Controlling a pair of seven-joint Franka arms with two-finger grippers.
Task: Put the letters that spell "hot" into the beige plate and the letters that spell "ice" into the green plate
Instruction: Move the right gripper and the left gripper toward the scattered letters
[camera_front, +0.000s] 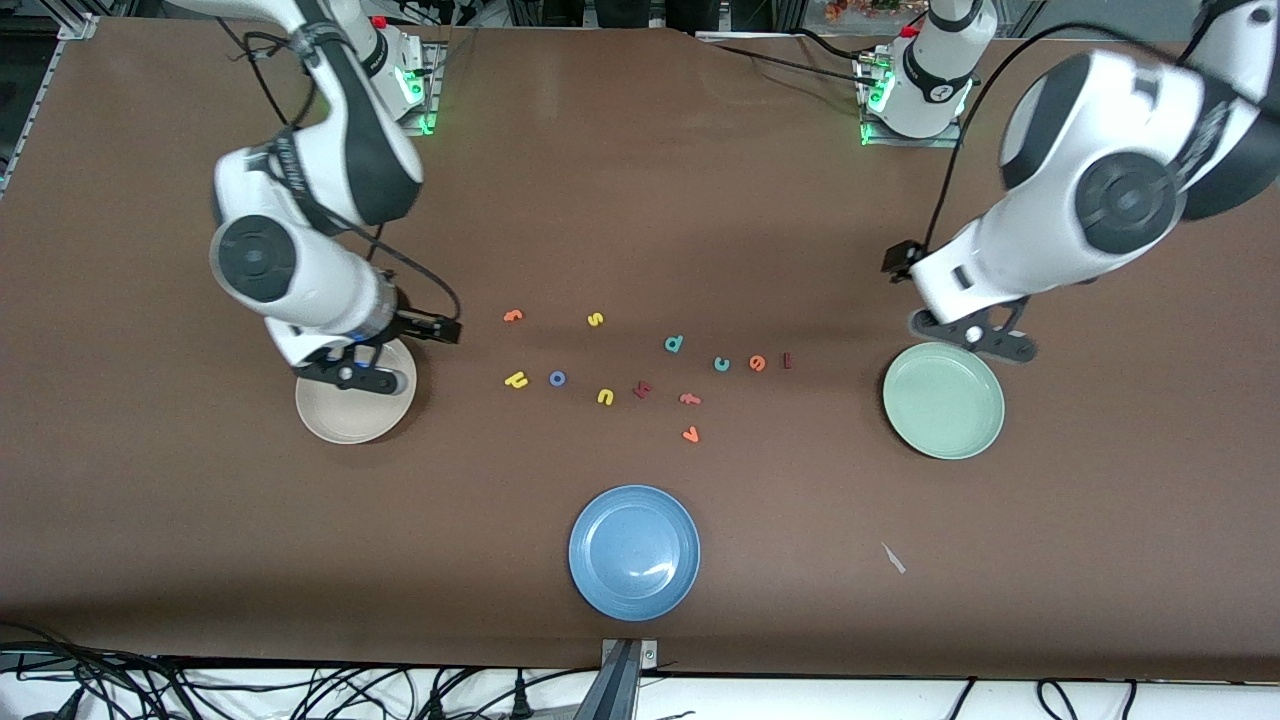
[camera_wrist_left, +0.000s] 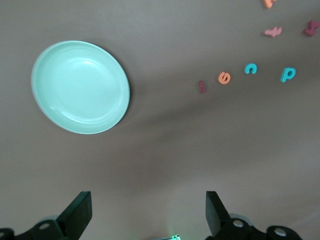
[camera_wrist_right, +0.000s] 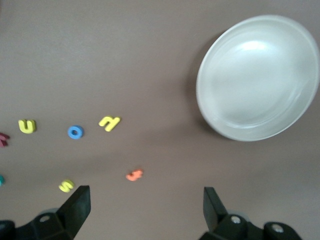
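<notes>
The beige plate (camera_front: 355, 408) (camera_wrist_right: 258, 77) lies toward the right arm's end of the table, and my right gripper (camera_front: 350, 372) (camera_wrist_right: 145, 210) hangs open and empty over its rim. Beside it lie the orange "t" (camera_front: 513, 316) (camera_wrist_right: 134, 175), yellow "h" (camera_front: 516, 379) (camera_wrist_right: 109, 122) and blue "o" (camera_front: 557, 378) (camera_wrist_right: 75, 132). The green plate (camera_front: 943, 400) (camera_wrist_left: 80, 87) lies toward the left arm's end, with my left gripper (camera_front: 975, 338) (camera_wrist_left: 149, 212) open and empty above its rim. In a row beside it are the dark red "i" (camera_front: 786, 360) (camera_wrist_left: 202, 87), orange "e" (camera_front: 757, 363) (camera_wrist_left: 224, 78) and teal "c" (camera_front: 721, 363) (camera_wrist_left: 250, 68).
A blue plate (camera_front: 634, 552) lies nearer the front camera, mid-table. Other letters lie among the task's own: yellow "s" (camera_front: 595, 319), yellow "n" (camera_front: 605, 397), teal "d" (camera_front: 674, 344), a dark red angular letter (camera_front: 642, 389), salmon "f" (camera_front: 690, 399) and orange "v" (camera_front: 690, 435).
</notes>
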